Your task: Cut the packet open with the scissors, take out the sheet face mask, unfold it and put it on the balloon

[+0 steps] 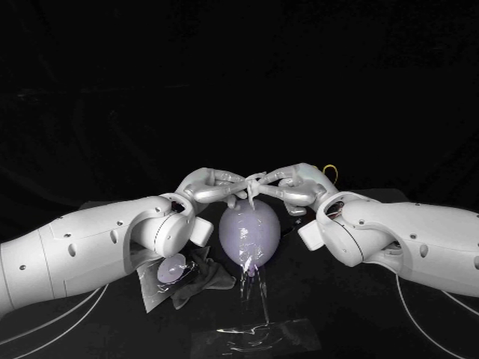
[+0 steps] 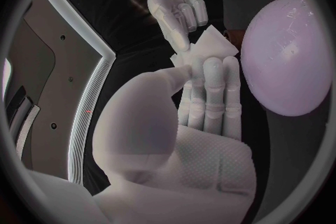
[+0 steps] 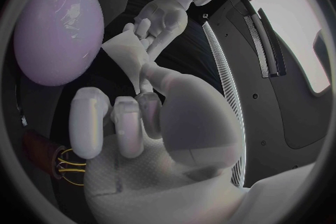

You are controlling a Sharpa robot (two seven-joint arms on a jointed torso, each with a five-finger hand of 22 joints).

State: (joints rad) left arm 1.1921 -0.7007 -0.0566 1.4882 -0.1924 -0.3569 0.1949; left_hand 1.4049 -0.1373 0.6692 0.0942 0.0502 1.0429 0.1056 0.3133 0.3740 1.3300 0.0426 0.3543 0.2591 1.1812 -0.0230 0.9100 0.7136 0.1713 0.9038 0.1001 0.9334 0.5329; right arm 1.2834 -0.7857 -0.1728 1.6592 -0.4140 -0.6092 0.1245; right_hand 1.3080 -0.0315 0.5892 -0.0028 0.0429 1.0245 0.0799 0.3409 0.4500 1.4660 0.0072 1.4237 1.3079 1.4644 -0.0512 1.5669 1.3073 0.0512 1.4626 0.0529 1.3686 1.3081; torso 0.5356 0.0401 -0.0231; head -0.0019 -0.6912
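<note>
Face mask (image 2: 210,45): folded white, pinched by left hand (image 1: 209,185) and right hand (image 1: 291,187) beside balloon (image 1: 251,233); plain in wrist views, hidden among fingers in head view.

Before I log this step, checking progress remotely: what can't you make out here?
- Head view: the left hand and right hand mostly cover the sheet mask; how far unfolded is unclear.
- Head view: the left arm hides part of the packet; its cut edge is unreadable.
- Head view: the balloon base is too dark to tell what holds it.
</note>
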